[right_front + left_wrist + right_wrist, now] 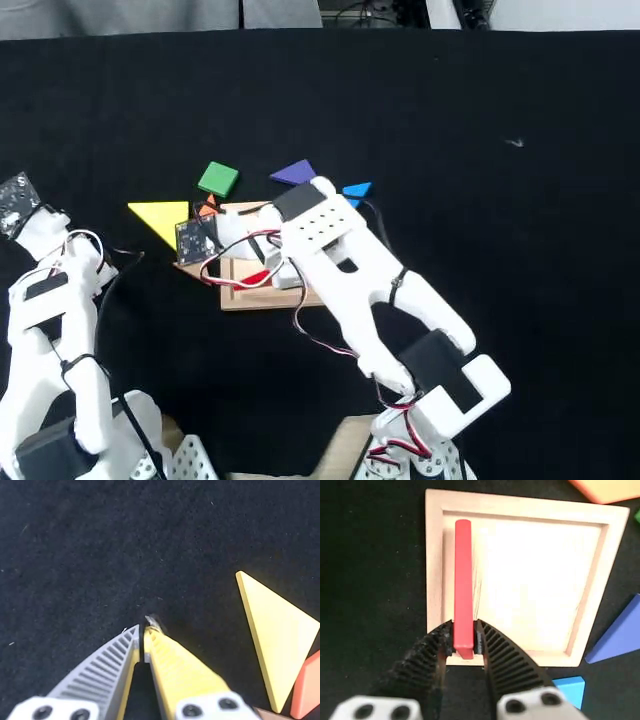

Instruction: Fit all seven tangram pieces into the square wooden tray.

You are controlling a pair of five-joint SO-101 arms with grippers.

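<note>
Right wrist view: the right gripper point(464, 647) was clamped on one end of the red piece point(463, 580). This piece was held on its thin edge above the square wooden tray point(520, 502), parallel to one inner wall and just beside it.

High view, directions taken from the tray centre:
- The orange piece point(208, 209) lay at 10 o'clock, at the tray corner.
- The yellow triangle point(160, 217) lay farther out, between 9 and 10 o'clock.
- The green square point(218, 179) lay at 11 o'clock.
- The purple piece point(294, 172) lay at 1 o'clock.
- The blue piece point(357, 189) lay at 2 o'clock.
- The right arm point(340, 260) reached over the tray from 5 o'clock.

Left wrist view: the left gripper point(142, 630) had its fingers together, holding nothing, over the black cloth point(100, 540). The yellow triangle lay near it.
</note>
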